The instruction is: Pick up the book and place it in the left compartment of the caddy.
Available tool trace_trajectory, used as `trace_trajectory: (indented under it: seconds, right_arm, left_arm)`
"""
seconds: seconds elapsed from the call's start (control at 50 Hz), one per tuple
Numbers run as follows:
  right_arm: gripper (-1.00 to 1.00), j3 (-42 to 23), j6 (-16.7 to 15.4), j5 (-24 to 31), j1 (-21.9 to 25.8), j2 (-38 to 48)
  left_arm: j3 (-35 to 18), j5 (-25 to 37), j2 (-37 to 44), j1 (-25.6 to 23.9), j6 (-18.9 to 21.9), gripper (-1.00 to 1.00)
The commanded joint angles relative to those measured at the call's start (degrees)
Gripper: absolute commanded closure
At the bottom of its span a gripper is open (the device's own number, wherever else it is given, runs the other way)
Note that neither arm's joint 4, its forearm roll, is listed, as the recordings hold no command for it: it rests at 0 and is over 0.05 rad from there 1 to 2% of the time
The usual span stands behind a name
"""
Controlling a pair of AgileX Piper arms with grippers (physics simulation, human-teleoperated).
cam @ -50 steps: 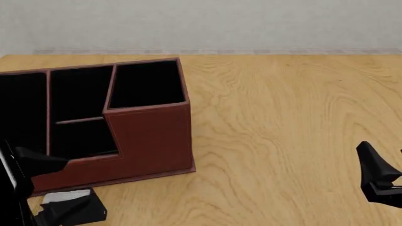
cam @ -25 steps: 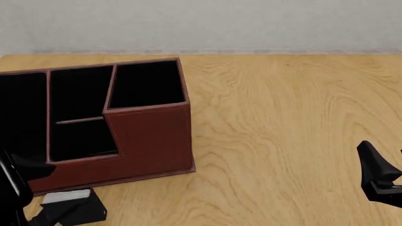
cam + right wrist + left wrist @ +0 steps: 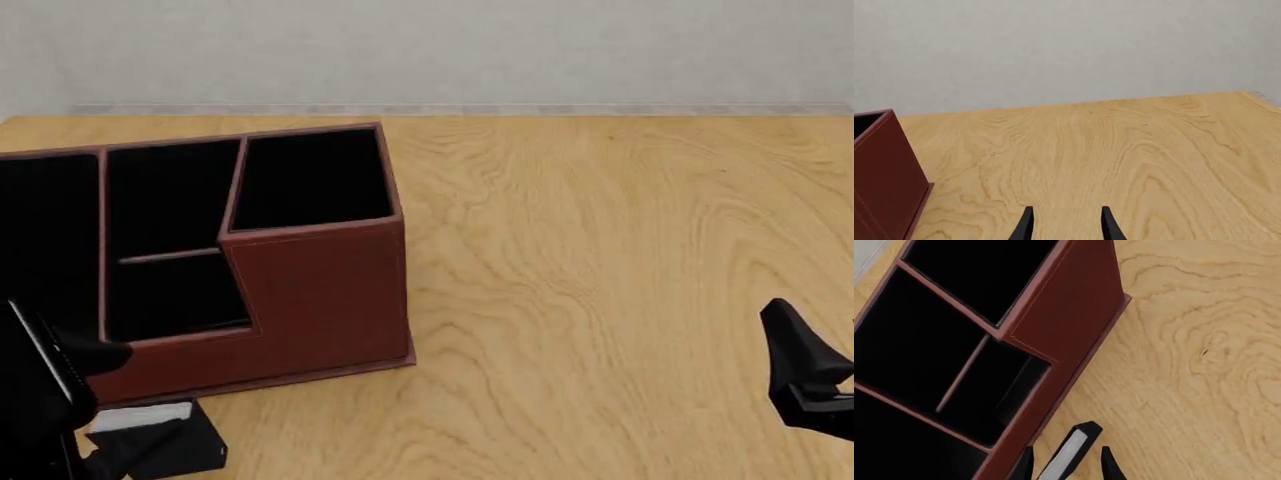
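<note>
I am working at the wooden table, and the caddy is the landmark: a reddish-brown organiser with black lining, sitting on the table's far-left part. Its left compartment is running along the caddy's left side, past the bay crossed by a thin divider.

The book is lying just beside the caddy's near wall, at its near-left corner, pale page edge showing. My left gripper is straddling it, one finger on each side with a sliver of table showing between each finger and the book, so I am reading the jaws as released, not yet grasping. My right gripper is hovering open and holding nothing, well to the caddy's right.

The risk I am judging: the book is sitting so near the caddy's wall that my inner finger may be scraping the leather, or closing off-centre and twisting the book out.
</note>
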Motion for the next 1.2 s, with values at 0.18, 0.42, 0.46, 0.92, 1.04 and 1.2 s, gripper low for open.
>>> trace_trajectory:
  seconds: [0.18,0.42,0.46,0.92,1.04,1.2]
  right_arm:
    - [-1.0,-0.01,0.04,0.37,0.03,-0.49]
    - [-1.0,0.0,0.21,0.39,0.02,-0.5]
    - [-1.0,0.0,0.25,0.29,-0.01,-0.4]
    - [-1.0,-0.03,0.46,0.13,-0.07,-0.12]
    - [-1.0,-0.03,0.47,-0.06,-0.1,0.08]
    - [-1.0,-0.03,0.53,-0.36,-0.09,0.47]
  left_arm:
    - [3.0,-1.59,0.26,0.98,-0.41,-1.0]
    - [3.8,-1.83,0.11,2.43,0.64,-1.0]
    - [3.84,-1.92,0.2,2.61,0.72,-1.0]
    - [5.23,-4.05,1.21,3.79,1.32,-1.0]
    - [5.7,-4.7,1.85,3.93,1.47,-1.0]
    - [6.63,-6.71,3.72,4.98,2.04,-1.0]
